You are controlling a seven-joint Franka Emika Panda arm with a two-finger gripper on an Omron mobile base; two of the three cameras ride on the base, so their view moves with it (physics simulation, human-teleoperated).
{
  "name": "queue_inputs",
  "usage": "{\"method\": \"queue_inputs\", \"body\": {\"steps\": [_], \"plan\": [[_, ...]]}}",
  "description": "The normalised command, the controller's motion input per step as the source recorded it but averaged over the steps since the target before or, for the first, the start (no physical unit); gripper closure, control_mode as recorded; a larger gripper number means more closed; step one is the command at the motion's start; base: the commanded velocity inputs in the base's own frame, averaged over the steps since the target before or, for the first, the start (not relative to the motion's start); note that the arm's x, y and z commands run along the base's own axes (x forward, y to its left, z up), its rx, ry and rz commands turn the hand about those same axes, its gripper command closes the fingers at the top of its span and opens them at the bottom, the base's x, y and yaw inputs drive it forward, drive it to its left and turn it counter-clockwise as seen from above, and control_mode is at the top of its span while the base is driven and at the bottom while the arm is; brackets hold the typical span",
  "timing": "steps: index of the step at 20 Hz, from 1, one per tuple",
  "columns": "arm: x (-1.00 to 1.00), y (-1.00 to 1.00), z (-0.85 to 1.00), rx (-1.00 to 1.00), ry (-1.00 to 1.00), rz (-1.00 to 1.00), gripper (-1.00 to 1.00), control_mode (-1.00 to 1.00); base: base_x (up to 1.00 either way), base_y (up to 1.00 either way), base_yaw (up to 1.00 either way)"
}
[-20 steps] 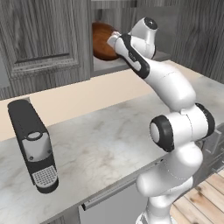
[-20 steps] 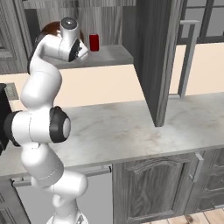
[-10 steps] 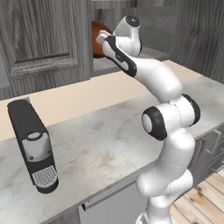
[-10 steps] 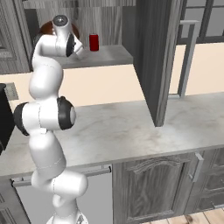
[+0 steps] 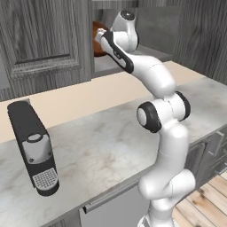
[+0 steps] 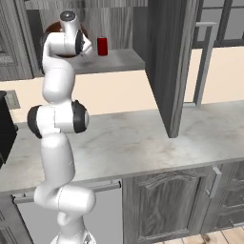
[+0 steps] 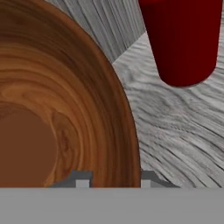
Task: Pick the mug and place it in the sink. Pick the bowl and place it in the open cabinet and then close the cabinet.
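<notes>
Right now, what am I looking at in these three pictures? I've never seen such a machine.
It is a simulated kitchen. The white jointed arm is a robot. Two pictures come from cameras behind it, to its left and right. The close-up comes from a camera on its hand. A black coffee machine stands on the counter. The arm reaches into the open cabinet, where a brown bowl is beside a red cup. The tool has two tips that straddle the bowl's rim. I cannot tell whether they grip it.
</notes>
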Motion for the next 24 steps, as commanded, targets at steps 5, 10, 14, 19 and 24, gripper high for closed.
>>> {"method": "queue_inputs", "body": {"steps": [5, 10, 14, 19, 24], "plan": [[0.06, 0.0, -0.03, 0.0, 0.15, 0.0, -1.0, -1.0, 0.0, 0.0, 0.0], [-0.07, -0.01, 0.09, 0.0, -0.05, 0.01, -1.0, -1.0, 0.0, 0.0, 0.0], [-0.27, -0.01, 0.41, 0.0, -0.22, 0.03, -1.0, -1.0, 0.0, 0.0, 0.0], [-0.45, -0.11, 0.37, 0.0, -0.25, 0.01, -1.0, -1.0, 0.0, 0.0, 0.0], [-0.58, -0.13, 0.27, 0.0, -0.32, 0.0, -1.0, -1.0, 0.0, 0.0, 0.0]]}}
